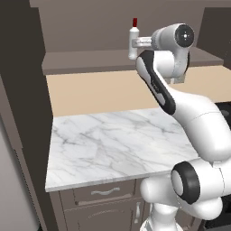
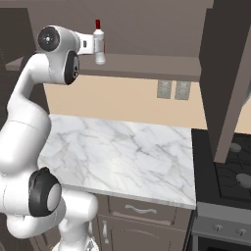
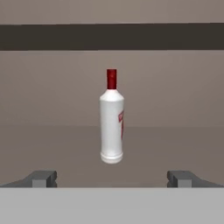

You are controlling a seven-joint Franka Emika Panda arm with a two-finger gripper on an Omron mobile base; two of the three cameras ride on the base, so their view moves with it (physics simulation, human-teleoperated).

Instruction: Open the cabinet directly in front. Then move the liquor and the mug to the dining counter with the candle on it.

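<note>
White and red-capped, the liquor (image 3: 111,122) stands upright on the cabinet (image 1: 113,61) shelf, centred ahead of the wide-open jaws, likely light, rigid, smooth and tippy, so its broad body is the best hold, not its neck.

You face a white marble worktop (image 2: 122,152) backed by a beige wall (image 1: 99,92), with two outlets (image 2: 172,89) set in it, grey-brown drawers (image 1: 103,193) below and a stove (image 2: 230,176) at its right
</note>
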